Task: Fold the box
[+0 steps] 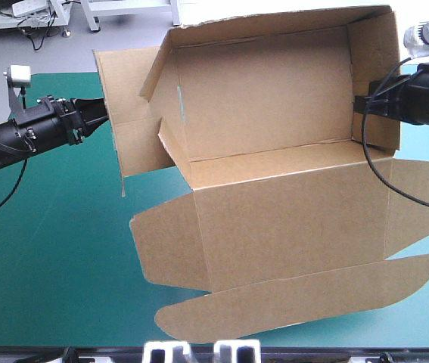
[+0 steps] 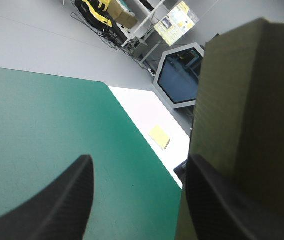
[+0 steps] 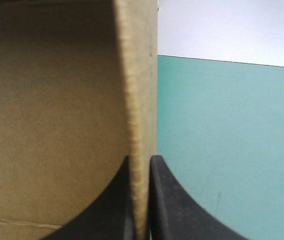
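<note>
Box [image 1: 275, 98], brown, high view: it stands as an open tray between the two arms, tilted so that its open side faces up and toward the camera, over the middle of the teal-green cover [image 1: 48, 227]. Back and side walls are raised. The lid [image 1: 290, 219] hangs flat toward the table's near edge and ends in a long rounded flap. Whether that flap touches the cover cannot be told. The left gripper [image 1: 102, 113] meets the outer flap at the box's left side. The right gripper [image 1: 362, 106] sits at the edge of the right wall.

Left wrist view: the black fingers [image 2: 56, 210] stand wide apart, with bare teal-green cover between them. The brown board rises right against the outer finger and is not clamped between the two.

Right wrist view: the black fingers [image 3: 174, 205] are all but closed, pinching the edge of the box wall between them. The tray's inside lies to one side of the wall and teal-green cover to the other.
</note>
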Robot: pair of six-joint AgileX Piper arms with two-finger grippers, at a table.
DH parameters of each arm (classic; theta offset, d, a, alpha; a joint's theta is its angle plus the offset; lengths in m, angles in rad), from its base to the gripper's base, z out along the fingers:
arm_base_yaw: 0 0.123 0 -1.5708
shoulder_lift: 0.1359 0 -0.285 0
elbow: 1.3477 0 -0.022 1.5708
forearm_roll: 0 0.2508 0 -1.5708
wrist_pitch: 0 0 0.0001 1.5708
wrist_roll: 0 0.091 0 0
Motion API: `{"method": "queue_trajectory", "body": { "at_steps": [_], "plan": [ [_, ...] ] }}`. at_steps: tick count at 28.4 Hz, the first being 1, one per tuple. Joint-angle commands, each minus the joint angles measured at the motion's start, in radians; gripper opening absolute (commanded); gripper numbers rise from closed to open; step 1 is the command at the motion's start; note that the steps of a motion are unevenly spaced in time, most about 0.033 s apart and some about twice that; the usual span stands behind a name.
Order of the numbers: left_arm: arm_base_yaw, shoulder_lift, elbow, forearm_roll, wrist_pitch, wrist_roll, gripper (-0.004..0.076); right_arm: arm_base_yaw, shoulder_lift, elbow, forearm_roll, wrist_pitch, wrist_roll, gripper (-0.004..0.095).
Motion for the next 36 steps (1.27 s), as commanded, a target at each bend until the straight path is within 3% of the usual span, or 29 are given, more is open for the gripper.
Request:
{"method": "queue_trajectory", "body": {
  "at_steps": [1,10,36],
  "plan": [
    [-0.006,-0.049,-0.033,-0.071,0.075,0.005,0.0402,-0.004,-0.001,-0.03,0.064,-0.107,0.002,-0.0016],
    [-0.011,-0.07,-0.033,-0.075,0.075,-0.023,0.0402,-0.004,0.033,-0.03,0.127,-0.127,-0.032,-0.0016],
    [-0.151,-0.097,-0.033,-0.099,0.073,-0.023,0.0402,0.057,0.104,-0.028,0.101,-0.155,-0.032,-0.0014]
  ]
}}
